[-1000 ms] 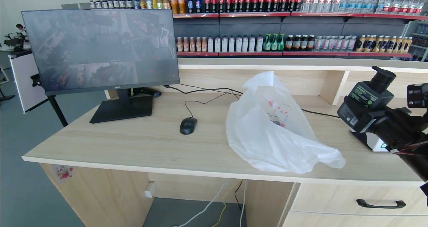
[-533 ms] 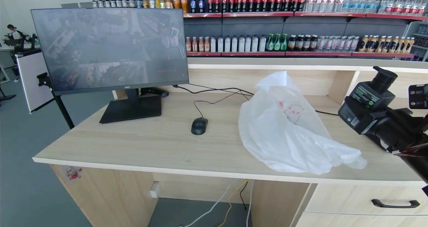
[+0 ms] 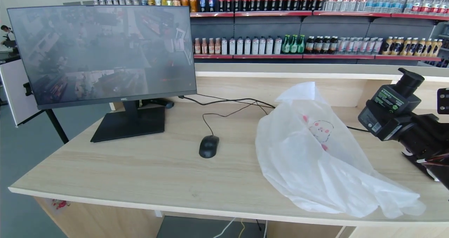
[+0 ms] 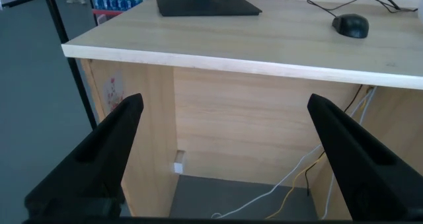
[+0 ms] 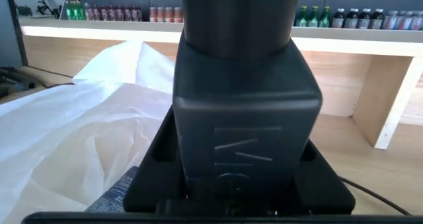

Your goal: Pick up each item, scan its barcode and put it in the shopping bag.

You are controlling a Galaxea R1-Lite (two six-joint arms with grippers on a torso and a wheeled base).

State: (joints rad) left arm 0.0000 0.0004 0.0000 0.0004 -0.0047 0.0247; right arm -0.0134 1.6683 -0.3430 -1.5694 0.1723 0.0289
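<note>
A white plastic shopping bag [image 3: 315, 157] lies slumped on the wooden counter [image 3: 158, 168], right of centre; it also appears in the right wrist view [image 5: 79, 131]. My right gripper [image 3: 403, 133] is at the counter's right end, just right of the bag, shut on a black boxy item [image 3: 389, 108] with a round cap and a green label. That item [image 5: 244, 118] stands upright between the right gripper's jaws, above the bag's edge. A dark packet [image 5: 115, 191] shows by the bag's folds. My left gripper [image 4: 225, 105] hangs open with nothing in it, below and in front of the counter's front edge.
A monitor [image 3: 101, 52] on a black stand occupies the counter's left rear. A black mouse [image 3: 209, 146] with its cable lies in the middle. A raised ledge [image 3: 280, 75] runs along the back, with drink shelves [image 3: 315, 31] behind. Cables [image 4: 297, 178] hang under the counter.
The whole head view has shifted: the camera moved nearer to the counter. My right gripper still holds the black item in about the same spot.
</note>
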